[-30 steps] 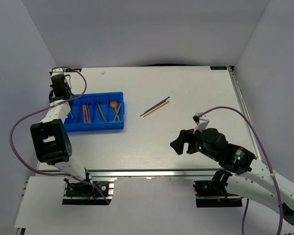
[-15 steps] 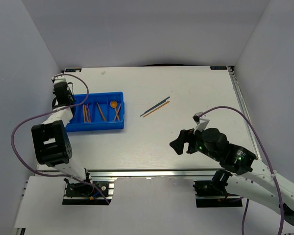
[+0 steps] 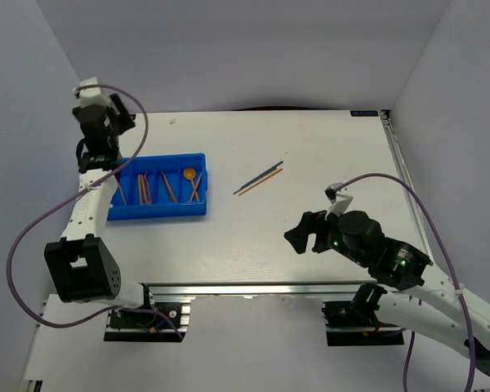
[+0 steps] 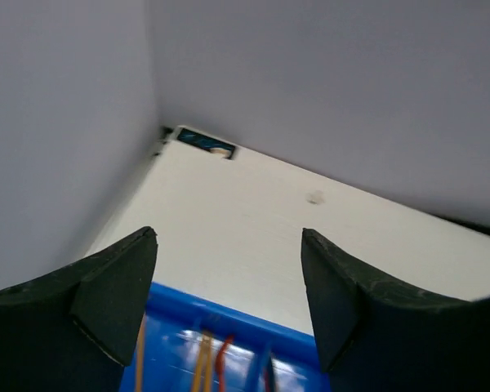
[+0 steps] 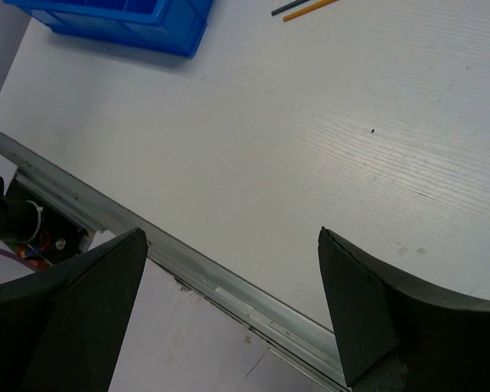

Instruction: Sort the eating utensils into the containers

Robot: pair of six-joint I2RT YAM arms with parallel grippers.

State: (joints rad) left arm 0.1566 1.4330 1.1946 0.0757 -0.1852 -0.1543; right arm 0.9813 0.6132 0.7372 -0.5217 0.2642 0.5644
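The left arm's fingers (image 4: 114, 302) stand spread wide with nothing between them, raised over the left end of the blue tray (image 3: 167, 211). In the left wrist view the tray's far rim shows low in the gap between them, and the bare white desk (image 3: 327, 155) runs beyond their tips to the far corner.

Inside the tray, to the right of these fingers, lie several utensils: thin orange sticks (image 3: 143, 189), a darker one beside them, and an orange spoon (image 3: 189, 174) with its round bowl at the far end.

Two loose sticks (image 3: 259, 178), one dark blue and one orange, lie side by side on the desk, well apart from the tray and from both arms.

The right arm's fingers (image 5: 376, 310) are also spread wide and empty, hanging over the near right part of the desk. The two loose sticks lie well beyond their tips, the tray farther off to their left.
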